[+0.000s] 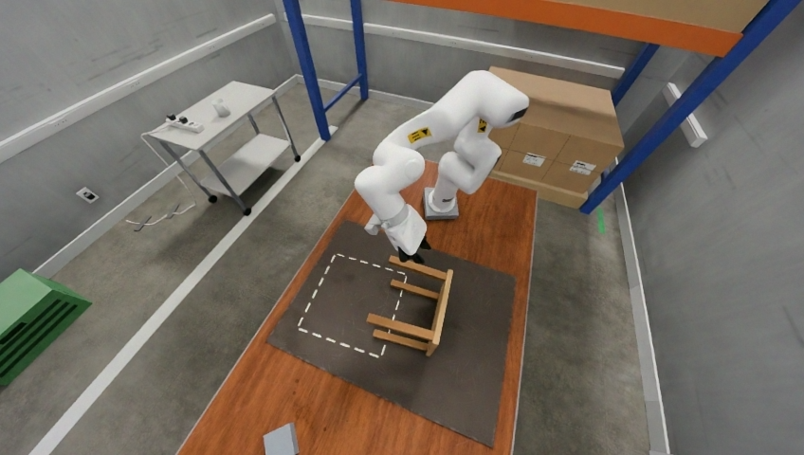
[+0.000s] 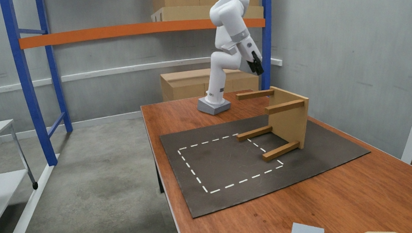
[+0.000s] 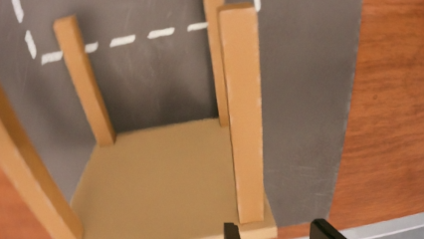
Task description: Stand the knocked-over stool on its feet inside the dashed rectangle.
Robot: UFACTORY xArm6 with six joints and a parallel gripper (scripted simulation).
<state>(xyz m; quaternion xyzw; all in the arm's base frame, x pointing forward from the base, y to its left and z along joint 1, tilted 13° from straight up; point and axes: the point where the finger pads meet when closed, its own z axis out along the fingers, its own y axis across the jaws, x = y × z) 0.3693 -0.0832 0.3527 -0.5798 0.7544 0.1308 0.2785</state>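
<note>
While the stool (image 2: 287, 118) lies on its side on the dark mat (image 2: 332, 150), seat on edge at the right and four legs pointing left, it stays unrighted; the two lower legs rest on the mat and their tips cross the right edge of the dashed rectangle (image 2: 199, 180), the seat itself outside it.

Item, gripper (image 2: 256, 65): black fingers part-open and empty, nothing between them; it hangs in the air above the far upper leg (image 2: 254, 94), apart from it, tilted down toward the stool.

Item, key relation: that leg's long axis runs left to right, from free tip to seat; in the wrist view the leg (image 3: 242, 115) sits just inside the left fingertip (image 3: 230, 231), with most of the gap open to its right, so the fingers are not yet centred on it; a small sideways shift looks needed before lowering and closing.

Item, direction of work: the stool lies below and slightly near of the gripper; the rectangle lies to the left, the way the legs point; judged, righting means swinging the feet down and carrying the stool left.

Item, surroundings: wooden table (image 2: 361, 184); arm base (image 2: 203, 108) at the far end.
</note>
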